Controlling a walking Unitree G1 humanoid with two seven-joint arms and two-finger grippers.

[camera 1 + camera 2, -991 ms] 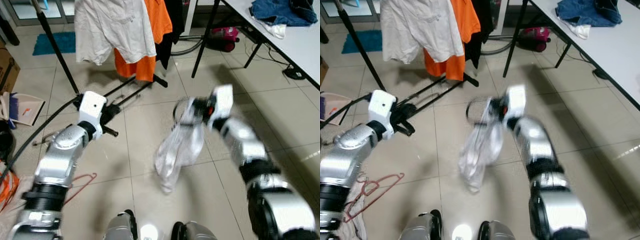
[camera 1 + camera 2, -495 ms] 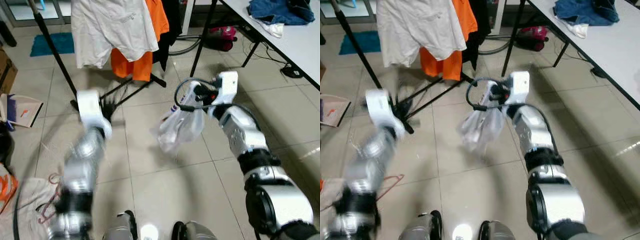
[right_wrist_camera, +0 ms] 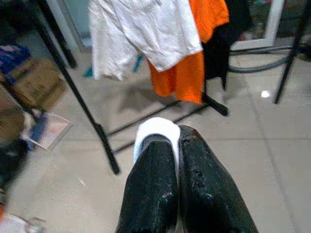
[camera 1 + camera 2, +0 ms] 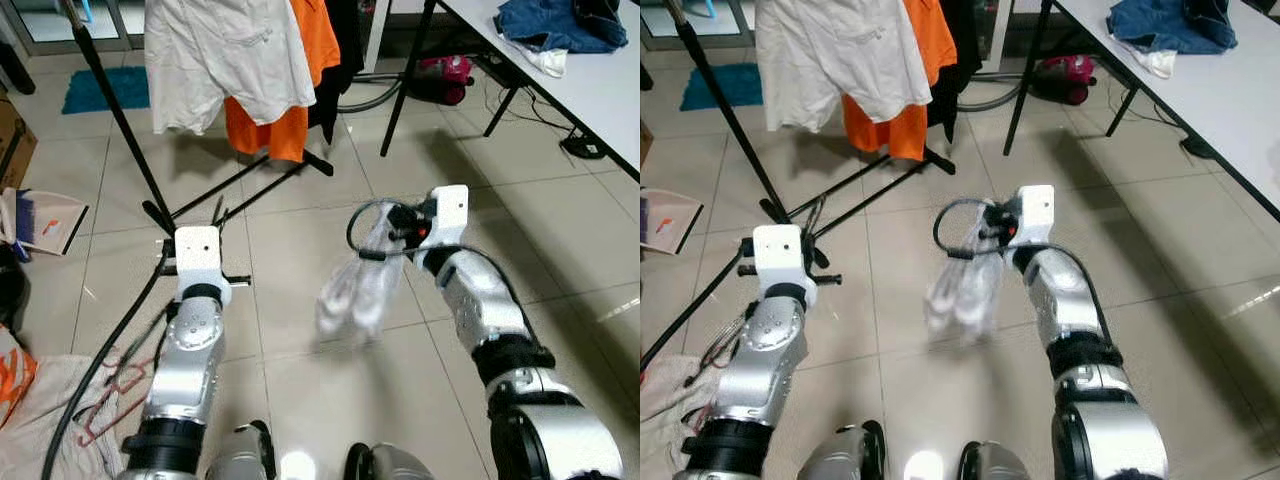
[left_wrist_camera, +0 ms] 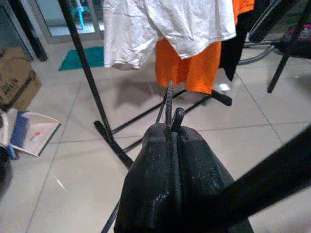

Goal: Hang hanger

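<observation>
Mid-carry across a tiled floor [image 4: 300,400], the robot's right gripper [image 3: 171,145] has its two black fingers pressed together on the white hanger [image 3: 156,127], from which a pale, motion-blurred garment [image 4: 357,285] dangles just above the tiles. A black cable [image 4: 372,212] loops beside the wrist. The left gripper [image 5: 172,127] is held out low with its fingers pressed together on a thin dark object that sticks out past the tips. Ahead stands the black clothes rack [image 4: 120,115], hung with white shorts [image 4: 225,50] and an orange shirt [image 4: 315,45]; its legs splay over the floor between the robot and the rail. A pink hanger [image 4: 110,405] lies on a heap of cloth [image 4: 40,420] near the robot's left foot, and a table [image 4: 590,80] carrying blue jeans [image 4: 560,22] stands to the right. Risks from here appear twofold: the swinging garment could slide off the hanger, and a step forward could catch the rack's splayed legs. Reaching the rail also means lifting well above the current height.
</observation>
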